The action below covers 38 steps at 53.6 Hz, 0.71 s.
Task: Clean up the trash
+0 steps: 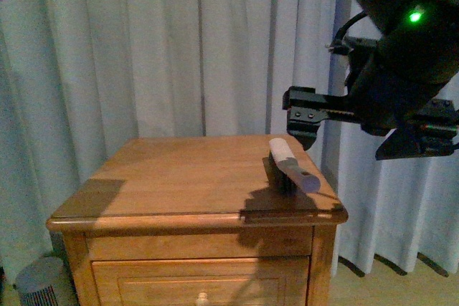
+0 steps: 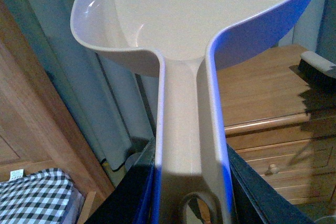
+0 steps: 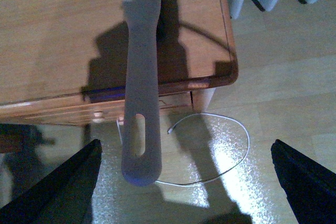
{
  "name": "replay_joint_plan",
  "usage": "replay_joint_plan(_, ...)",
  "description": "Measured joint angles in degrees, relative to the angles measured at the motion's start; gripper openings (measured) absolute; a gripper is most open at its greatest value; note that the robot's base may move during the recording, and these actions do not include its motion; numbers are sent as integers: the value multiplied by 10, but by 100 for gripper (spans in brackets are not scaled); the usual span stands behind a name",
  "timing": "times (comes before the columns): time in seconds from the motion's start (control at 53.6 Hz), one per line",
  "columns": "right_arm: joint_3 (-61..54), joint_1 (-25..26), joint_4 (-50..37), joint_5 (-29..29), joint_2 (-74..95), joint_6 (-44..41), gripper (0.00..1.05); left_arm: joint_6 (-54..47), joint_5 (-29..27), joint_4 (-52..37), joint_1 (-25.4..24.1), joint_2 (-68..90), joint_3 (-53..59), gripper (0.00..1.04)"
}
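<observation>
The trash is out of view in every frame. My left gripper [image 2: 186, 184] is shut on the handle of the beige-pink dustpan [image 2: 189, 14], held up beside the wooden nightstand [image 2: 252, 87]. A brush [image 1: 290, 165] with a pale handle and black bristles lies near the right edge of the nightstand [image 1: 179, 177]. In the right wrist view the brush [image 3: 139, 77] sticks its handle out past the nightstand's [image 3: 52, 35] front edge. My right gripper [image 3: 184, 182] stands wide open around the handle's end without touching it; in the front view the right gripper [image 1: 305, 116] hovers just above the brush.
Pale curtains [image 1: 179, 48] hang behind the nightstand. A white cable [image 3: 231, 150] loops on the floor by its corner. A grey cylinder [image 1: 43, 281] stands on the floor at the left. Wooden furniture [image 2: 31, 103] and a checked cloth [image 2: 37, 192] lie beside the left arm.
</observation>
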<state>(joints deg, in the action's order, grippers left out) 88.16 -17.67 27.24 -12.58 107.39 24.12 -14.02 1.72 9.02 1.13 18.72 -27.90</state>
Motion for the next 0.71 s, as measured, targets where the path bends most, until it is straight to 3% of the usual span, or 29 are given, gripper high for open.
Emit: replay_joint_plan(0.709, 137, -15, 14, -9, 154, 48, 97, 0, 0, 0, 0, 0, 0, 29)
